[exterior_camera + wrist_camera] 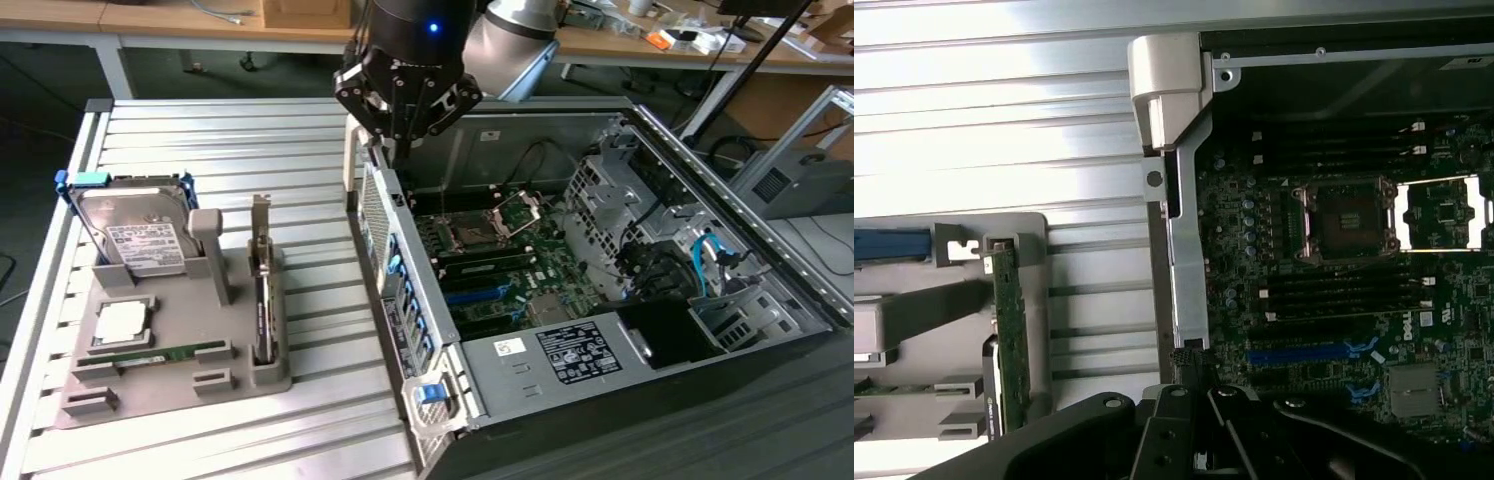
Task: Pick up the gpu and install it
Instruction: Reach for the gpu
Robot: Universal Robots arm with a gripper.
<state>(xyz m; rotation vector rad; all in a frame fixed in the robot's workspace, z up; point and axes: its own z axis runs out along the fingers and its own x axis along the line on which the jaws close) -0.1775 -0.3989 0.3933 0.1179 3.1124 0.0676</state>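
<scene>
The gpu (264, 290) stands on edge in a slot of the grey holder (160, 385), on the exterior view's left; nothing is touching it. In the wrist view the gpu (1011, 330) shows as a thin green board edge. My gripper (383, 150) hangs above the rear wall of the open computer case (561, 360), well to the right of the gpu in the exterior view. Its black fingers (1184, 372) are shut together with nothing between them. The motherboard (1334, 300) with its blue slot (1294, 352) lies inside the case.
The holder also carries a silver hard drive (130, 235), a green memory stick (160, 355) and a square chip (120, 320). The case's metal rear wall (1189, 250) stands between holder and motherboard. Both rest on a ribbed metal table (240, 140).
</scene>
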